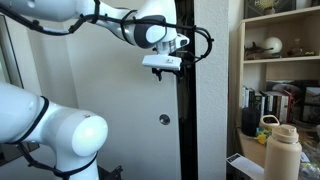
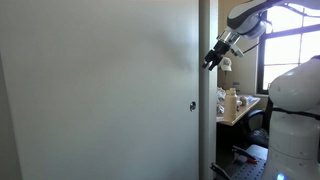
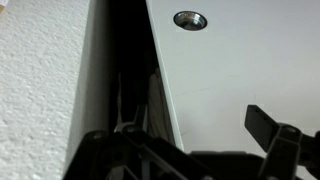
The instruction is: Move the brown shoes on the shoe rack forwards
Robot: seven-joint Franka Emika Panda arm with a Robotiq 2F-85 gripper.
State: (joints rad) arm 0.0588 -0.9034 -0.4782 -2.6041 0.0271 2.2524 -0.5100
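No brown shoes and no shoe rack show in any view. My gripper (image 1: 162, 68) hangs high up against a tall white door panel (image 1: 215, 90), close to its dark vertical edge (image 1: 185, 110); it also shows in an exterior view (image 2: 213, 62). In the wrist view the gripper (image 3: 185, 150) faces the white panel (image 3: 240, 70) and the dark gap (image 3: 125, 60) beside it. One finger shows at the right, well apart from the dark left side, with nothing between. The jaws look open and empty.
A round finger pull (image 1: 164, 119) (image 2: 193, 105) (image 3: 190, 19) sits on the panel below the gripper. A textured white wall (image 3: 40, 90) borders the gap. Shelves with books and a tan bottle (image 1: 282, 150) stand at one side. A cluttered desk (image 2: 240, 105) stands to the right of the panel.
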